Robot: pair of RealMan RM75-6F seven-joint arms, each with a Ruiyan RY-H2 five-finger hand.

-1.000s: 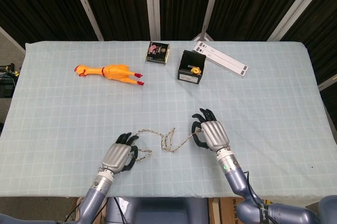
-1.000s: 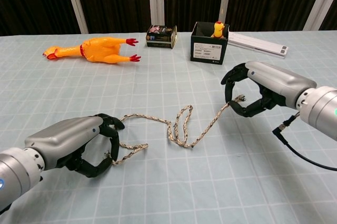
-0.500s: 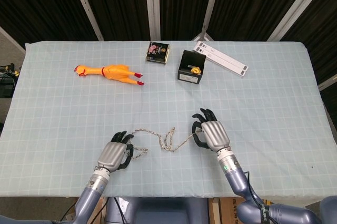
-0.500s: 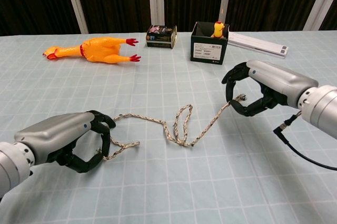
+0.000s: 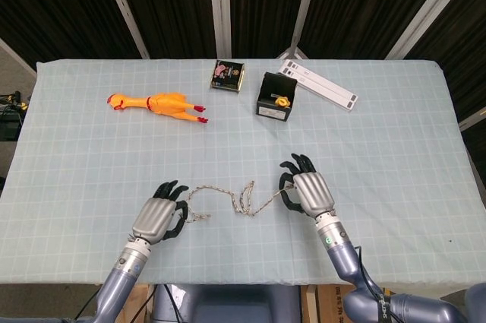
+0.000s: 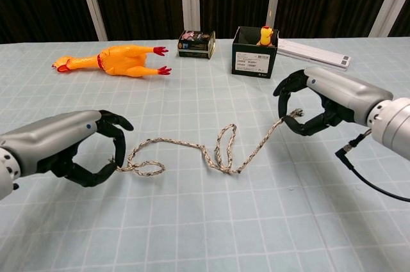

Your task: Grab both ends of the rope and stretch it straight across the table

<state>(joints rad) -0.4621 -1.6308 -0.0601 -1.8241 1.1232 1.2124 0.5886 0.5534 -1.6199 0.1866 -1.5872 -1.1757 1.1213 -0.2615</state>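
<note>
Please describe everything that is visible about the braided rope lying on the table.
The thin braided rope, beige flecked with dark, looks like woven cord. It lies slack on the pale checked tablecloth near the robot, not yet straight: a small loop sits near its left end and a taller folded loop in the middle. The left hand pinches its left end and the right hand holds its frayed right end slightly above the cloth. Nothing else touches it.

One rope [image 6: 205,152]; one rubber chicken [image 5: 158,103]; one tin [image 5: 227,75]; one black box [image 5: 275,96]; one white strip [image 5: 319,85]; two hands, left hand [image 5: 157,218], right hand [image 5: 307,191]; one small yellow toy.
</note>
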